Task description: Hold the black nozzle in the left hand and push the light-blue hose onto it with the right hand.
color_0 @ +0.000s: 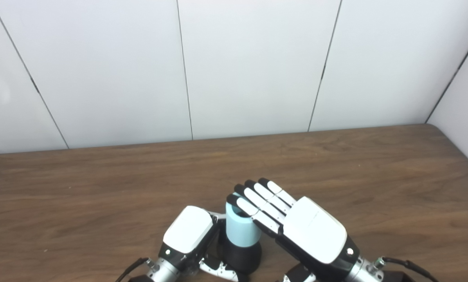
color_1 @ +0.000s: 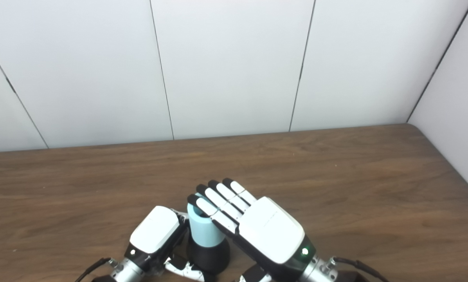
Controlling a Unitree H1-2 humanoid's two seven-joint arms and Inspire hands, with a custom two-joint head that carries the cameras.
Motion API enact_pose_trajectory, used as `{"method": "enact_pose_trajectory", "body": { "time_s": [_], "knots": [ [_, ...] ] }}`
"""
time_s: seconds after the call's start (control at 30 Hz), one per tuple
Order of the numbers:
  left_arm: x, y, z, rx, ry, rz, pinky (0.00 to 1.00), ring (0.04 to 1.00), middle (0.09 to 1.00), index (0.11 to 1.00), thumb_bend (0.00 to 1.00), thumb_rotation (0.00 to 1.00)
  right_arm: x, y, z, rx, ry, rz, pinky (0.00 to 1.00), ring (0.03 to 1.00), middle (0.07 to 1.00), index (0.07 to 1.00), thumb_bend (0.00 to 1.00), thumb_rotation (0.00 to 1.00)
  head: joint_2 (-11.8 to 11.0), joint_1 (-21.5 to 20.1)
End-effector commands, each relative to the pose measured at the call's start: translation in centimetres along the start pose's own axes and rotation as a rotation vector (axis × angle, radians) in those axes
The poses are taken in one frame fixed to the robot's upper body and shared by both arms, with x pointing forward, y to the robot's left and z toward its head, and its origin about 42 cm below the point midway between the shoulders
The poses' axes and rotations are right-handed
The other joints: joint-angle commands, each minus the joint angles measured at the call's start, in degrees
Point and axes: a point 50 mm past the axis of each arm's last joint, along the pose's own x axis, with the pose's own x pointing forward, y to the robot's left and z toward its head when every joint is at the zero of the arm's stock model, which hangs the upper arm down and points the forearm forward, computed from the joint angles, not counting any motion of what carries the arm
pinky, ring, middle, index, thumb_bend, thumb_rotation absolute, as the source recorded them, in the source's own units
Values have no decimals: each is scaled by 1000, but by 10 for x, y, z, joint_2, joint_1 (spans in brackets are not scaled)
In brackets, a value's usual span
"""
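Left hand: we saw it wrapped around the black nozzle, fingers mostly hidden.
Right hand: fingers straight, together, covering the light-blue hose top; grip unclear.

The right hand lay over the light-blue hose, hiding part of its open top and far side. The left hand hid its own fingers beside the black nozzle, so its grip could not be told. Both forearms were cut off by the bottom edge.
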Motion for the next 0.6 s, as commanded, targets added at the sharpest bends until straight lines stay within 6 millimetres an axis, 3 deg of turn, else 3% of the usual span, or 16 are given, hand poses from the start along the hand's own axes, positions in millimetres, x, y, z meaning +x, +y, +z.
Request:
{"method": "enact_pose_trajectory", "body": {
  "time_s": [0.0, 0.2, 0.57],
  "knots": [
    [-14, -27, 3, -22, 9, -108, 123, 158, 471, 479, 525, 0, 4, -5, 2, 1, -29, -40, 998, 1000, 1000, 972, 748, 801, 0, -1],
    [-14, -27, 3, -29, 15, -113, 120, 153, 471, 480, 525, 0, 8, -7, 4, 103, -22, -101, 1000, 1000, 1000, 1000, 734, 825, -2, -1],
    [-14, -28, 2, -21, 10, -107, 121, 157, 471, 479, 525, 0, 9, -7, 7, 61, -51, -102, 1000, 1000, 992, 952, 730, 809, 0, -1]
  ]
}}
